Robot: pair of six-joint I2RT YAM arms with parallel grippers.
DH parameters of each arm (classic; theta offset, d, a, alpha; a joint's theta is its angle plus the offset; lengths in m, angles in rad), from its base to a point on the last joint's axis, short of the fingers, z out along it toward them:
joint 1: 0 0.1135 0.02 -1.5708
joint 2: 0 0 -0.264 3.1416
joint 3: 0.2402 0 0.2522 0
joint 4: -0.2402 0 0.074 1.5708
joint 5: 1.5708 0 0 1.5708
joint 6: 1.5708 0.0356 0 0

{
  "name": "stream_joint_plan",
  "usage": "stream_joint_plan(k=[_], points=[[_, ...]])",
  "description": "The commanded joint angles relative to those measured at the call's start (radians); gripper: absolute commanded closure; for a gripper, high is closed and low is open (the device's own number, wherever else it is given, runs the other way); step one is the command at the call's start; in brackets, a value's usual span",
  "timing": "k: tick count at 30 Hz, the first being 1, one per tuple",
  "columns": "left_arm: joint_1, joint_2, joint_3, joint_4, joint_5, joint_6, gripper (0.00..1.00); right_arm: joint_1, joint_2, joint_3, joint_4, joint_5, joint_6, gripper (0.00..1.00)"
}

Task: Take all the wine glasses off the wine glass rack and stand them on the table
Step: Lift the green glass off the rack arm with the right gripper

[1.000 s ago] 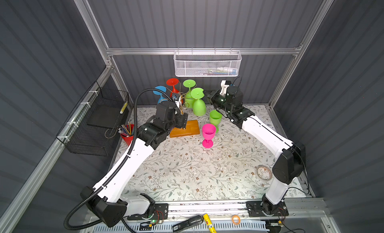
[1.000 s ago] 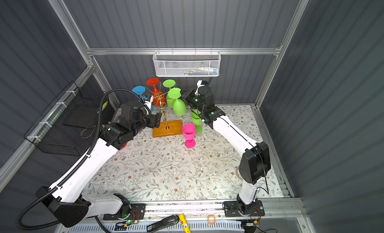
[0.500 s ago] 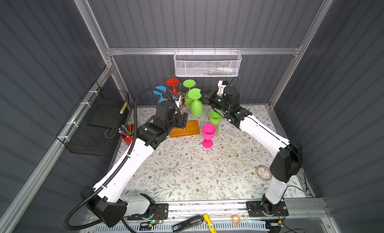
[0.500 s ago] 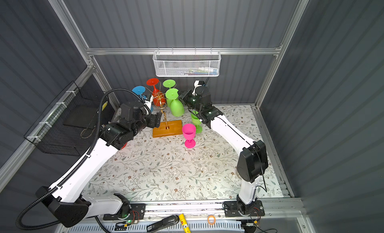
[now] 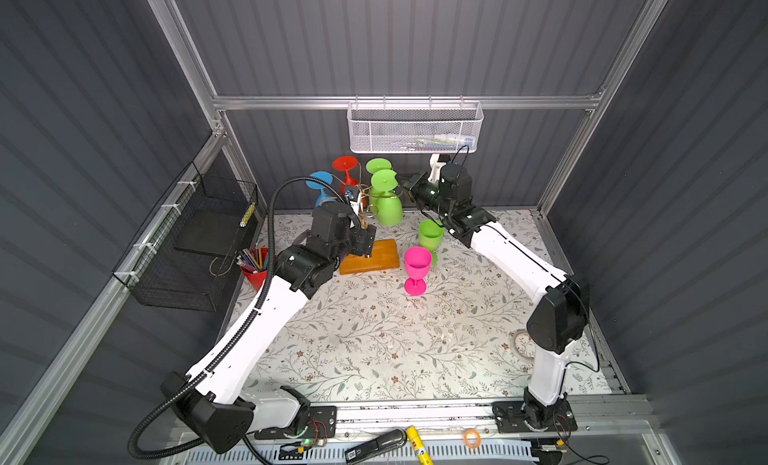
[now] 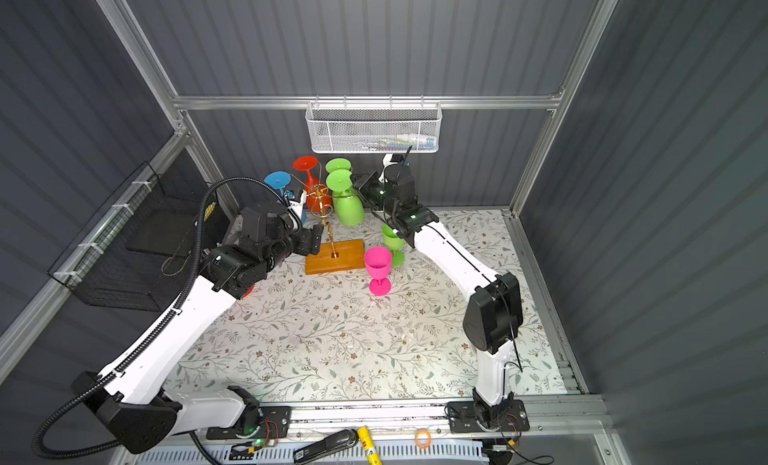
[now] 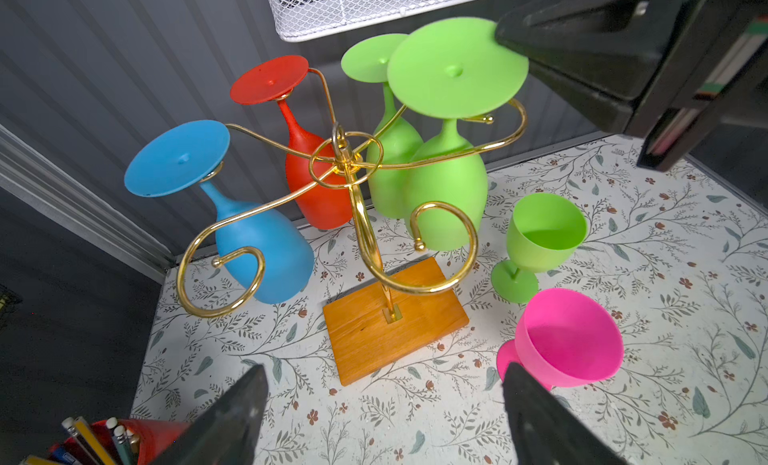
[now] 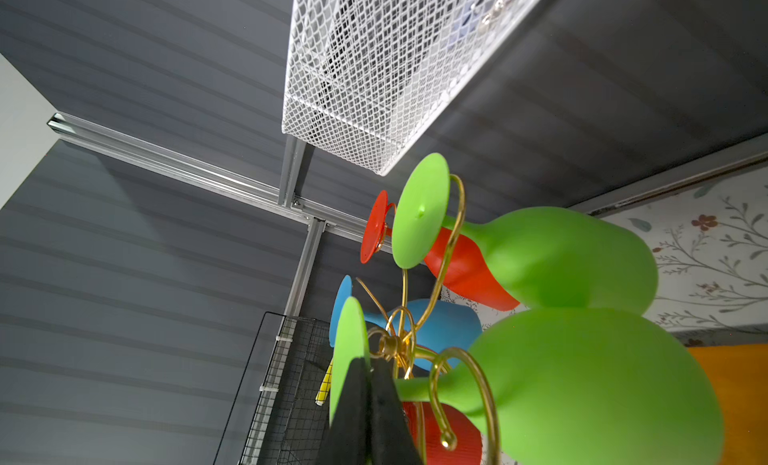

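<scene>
The gold wire wine glass rack (image 5: 365,211) (image 6: 322,195) (image 7: 353,168) stands on its orange-brown wooden base (image 5: 376,257) (image 7: 395,330) at the back of the table. A green wine glass (image 5: 388,207) (image 6: 349,209) (image 7: 451,184) (image 8: 582,380) hangs upside down, its stem inside a scroll arm. My right gripper (image 5: 409,186) (image 6: 362,185) (image 8: 370,369) is shut on the edge of its foot disc (image 7: 453,68). Blue (image 7: 262,251), red (image 7: 316,180) and another green glass (image 7: 388,168) also hang there. My left gripper (image 5: 368,242) (image 7: 382,400) is open, raised beside the rack, holding nothing.
A pink glass (image 5: 417,265) and a green glass (image 5: 430,236) stand upright right of the base. A white mesh basket (image 5: 415,128) hangs just above the rack. A black wire basket (image 5: 195,242) and a red pencil cup (image 5: 254,269) are at the left. A tape roll (image 5: 521,344) lies at the right.
My right gripper has shifted left toward the rack's post, carrying the green glass's foot with it; the bowl has swung slightly. The left arm has not moved.
</scene>
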Motion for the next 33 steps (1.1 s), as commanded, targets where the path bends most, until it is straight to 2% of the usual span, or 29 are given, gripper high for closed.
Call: stream_joint_plan(k=[1, 21, 33], points=[[0.004, -0.026, -0.010, 0.010, -0.004, 0.014, 0.11, -0.014, 0.016, 0.041, 0.011, 0.004, -0.011, 1.00], [0.004, -0.026, -0.015, 0.010, -0.009, 0.016, 0.11, -0.069, 0.041, 0.080, 0.025, 0.015, -0.020, 1.00], [0.005, -0.032, -0.016, 0.009, -0.008, 0.014, 0.11, -0.124, -0.106, -0.086, 0.048, 0.022, -0.063, 1.00]])
